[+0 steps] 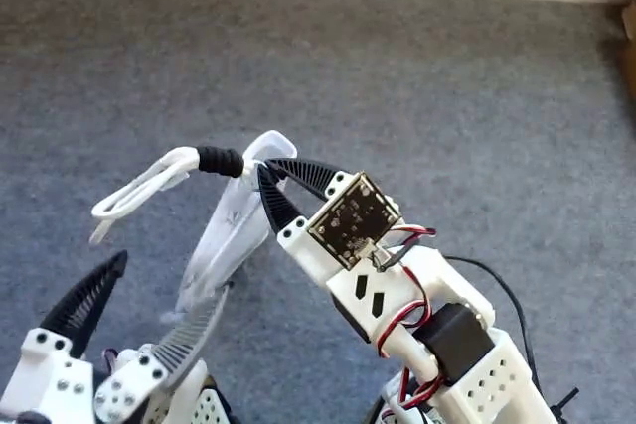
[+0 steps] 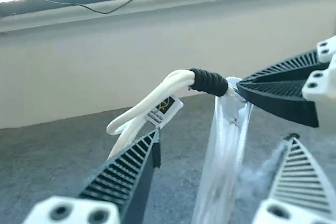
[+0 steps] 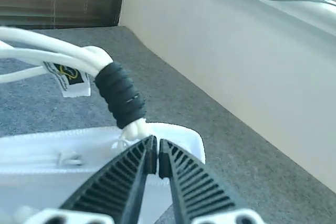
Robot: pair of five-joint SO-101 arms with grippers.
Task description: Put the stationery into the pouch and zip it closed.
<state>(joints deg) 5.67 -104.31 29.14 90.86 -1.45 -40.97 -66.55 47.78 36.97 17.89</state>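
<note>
The grey, carpet-like bench (image 1: 477,76) runs back to a pale wall. Your right gripper (image 1: 265,174) is pinched tight on the far top corner of the translucent pouch (image 1: 231,225), just beside the black-bound strap (image 1: 221,160). The pouch slopes down toward the near left, where your left gripper (image 1: 174,275) stands wide around its lower end. That pinch is thin. Tug the zip hard and the corner may slip free, or the slack pouch may twist and jam the slider.
</note>
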